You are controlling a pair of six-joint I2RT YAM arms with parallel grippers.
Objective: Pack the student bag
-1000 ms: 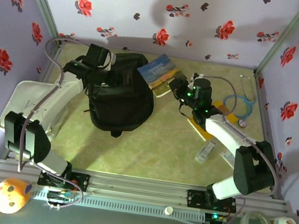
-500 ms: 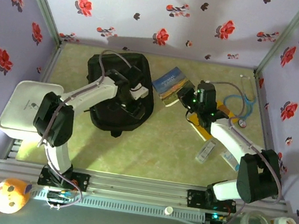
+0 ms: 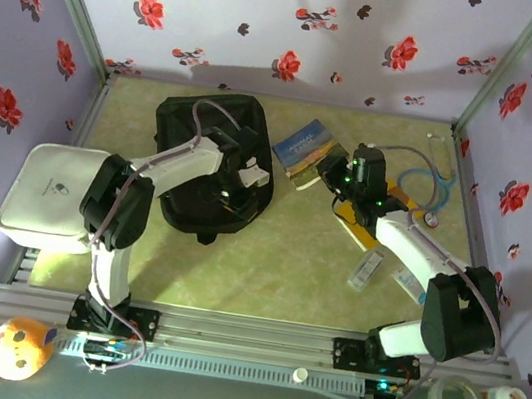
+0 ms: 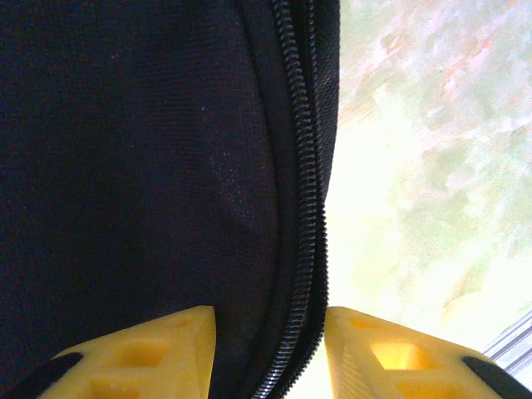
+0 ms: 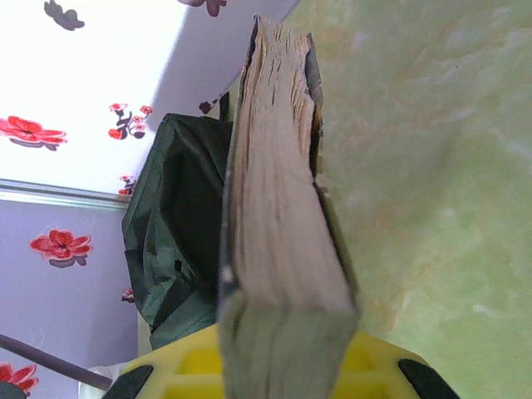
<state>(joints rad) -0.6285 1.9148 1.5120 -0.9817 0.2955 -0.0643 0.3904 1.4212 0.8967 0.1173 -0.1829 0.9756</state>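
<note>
The left gripper (image 3: 241, 177) has swung from over the middle of the student bag (image 3: 202, 121) down to its right flank. The book (image 3: 304, 148) has shifted a little rightward, away from the bag. At the left edge of the table (image 3: 276, 262) lies a white tray (image 3: 45, 187) with a small grey logo, too small to read. The student bag lies flat in the far left part of the table, well clear of the near edge, with the left arm laid across it. The overhead view loses that gripper's tips against the black cloth. The left wrist view shows its yellow fingers (image 4: 150, 353) standing either side of the bag's zipped edge, with the zip teeth running between them. The jaws are partly closed, and whether they already pinch the fabric cannot be told. Just right of the bag, the book is held tilted, clamped in the right gripper (image 3: 329, 172). Its cover shows a landscape and a title too small to read. The right wrist view adds the yellowed page edges squeezed between the fingers (image 5: 179, 374), with the bag beyond on the left. Under the right arm lies a flat yellow item (image 3: 355, 224), and near the far right corner a blue stethoscope (image 3: 443, 192).
</note>
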